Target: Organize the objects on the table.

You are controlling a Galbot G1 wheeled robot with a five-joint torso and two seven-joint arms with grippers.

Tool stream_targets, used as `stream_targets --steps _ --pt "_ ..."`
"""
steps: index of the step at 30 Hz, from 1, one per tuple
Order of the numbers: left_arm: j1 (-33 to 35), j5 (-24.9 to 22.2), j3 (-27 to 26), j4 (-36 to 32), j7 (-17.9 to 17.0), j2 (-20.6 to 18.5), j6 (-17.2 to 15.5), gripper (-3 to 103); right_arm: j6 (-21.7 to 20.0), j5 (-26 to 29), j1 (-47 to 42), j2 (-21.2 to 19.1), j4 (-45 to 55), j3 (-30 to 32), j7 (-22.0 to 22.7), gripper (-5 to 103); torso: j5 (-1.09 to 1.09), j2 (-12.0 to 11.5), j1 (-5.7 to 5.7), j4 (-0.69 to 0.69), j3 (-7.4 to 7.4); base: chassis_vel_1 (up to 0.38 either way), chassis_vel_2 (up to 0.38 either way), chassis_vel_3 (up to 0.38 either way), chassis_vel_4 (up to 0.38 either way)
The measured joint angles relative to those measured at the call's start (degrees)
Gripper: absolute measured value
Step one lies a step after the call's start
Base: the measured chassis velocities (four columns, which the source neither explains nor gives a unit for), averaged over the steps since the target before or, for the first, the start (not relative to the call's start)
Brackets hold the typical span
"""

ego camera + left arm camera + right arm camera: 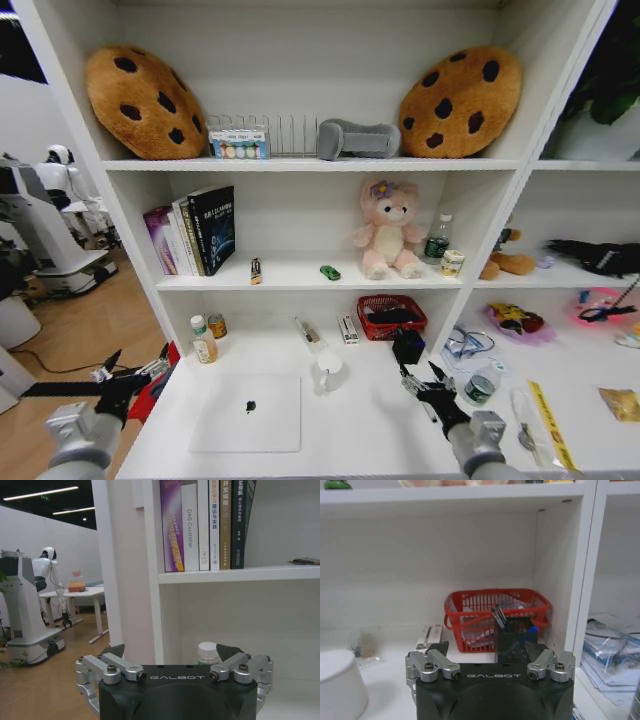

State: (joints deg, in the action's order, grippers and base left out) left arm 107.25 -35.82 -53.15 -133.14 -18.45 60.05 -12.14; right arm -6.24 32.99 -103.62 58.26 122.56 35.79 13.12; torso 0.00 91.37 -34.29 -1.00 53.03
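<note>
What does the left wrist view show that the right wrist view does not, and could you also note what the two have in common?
Only the left wrist view has the row of upright books on a shelf, a white-capped bottle just past the open left gripper, and a white robot in the room behind. Only the right wrist view has the red basket, the black pen cup before it beyond the open right gripper, and the white mug. Both look over a gripper at the white shelving above the table.

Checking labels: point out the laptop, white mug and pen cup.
silver laptop [247, 412], head view, lid centre.
white mug [329, 372], head view, body.
black pen cup [512, 641], right wrist view, front wall.
</note>
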Motion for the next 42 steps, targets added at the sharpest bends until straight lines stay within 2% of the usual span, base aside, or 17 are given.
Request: stream_targets --steps 9,10,14,22,30,42 --pt "-0.01 0.74 0.34 0.31 0.07 0.36 0.00 100 0.25 2.46 1.69 -2.88 -8.97 0.37 -5.78 84 0.01 0.00 0.00 0.00 0.00 0.000 0.000 0.000 0.000" --pt "0.09 0.82 0.36 0.31 0.07 0.44 0.00 100 -0.21 3.83 2.77 -3.69 -10.86 0.16 -7.81 84 0.01 0.00 0.00 -0.01 0.00 0.000 0.000 0.000 0.000" --pt "0.38 1.16 0.36 0.34 0.10 0.53 0.00 100 -1.01 6.26 5.69 -5.74 -13.75 -1.20 -10.72 84 0.01 0.00 0.00 0.00 0.00 0.000 0.000 0.000 0.000" --pt "0.80 1.35 0.23 0.35 0.10 0.71 0.01 100 -2.76 9.24 10.91 -7.63 -16.38 -3.05 -11.64 84 0.00 0.00 -0.01 0.01 0.00 0.000 0.000 0.000 0.000" --pt "0.95 1.36 0.05 0.43 0.10 0.81 0.05 100 -4.69 11.62 11.72 -7.42 -16.87 -4.08 -11.28 84 0.00 0.00 0.00 -0.02 0.00 0.000 0.000 0.000 0.000" --pt "0.57 1.30 0.12 1.05 0.10 0.58 0.06 100 -5.17 12.48 11.78 -7.12 -18.34 -4.11 -10.19 80 0.00 0.00 0.00 0.00 0.00 0.000 0.000 0.000 0.000"
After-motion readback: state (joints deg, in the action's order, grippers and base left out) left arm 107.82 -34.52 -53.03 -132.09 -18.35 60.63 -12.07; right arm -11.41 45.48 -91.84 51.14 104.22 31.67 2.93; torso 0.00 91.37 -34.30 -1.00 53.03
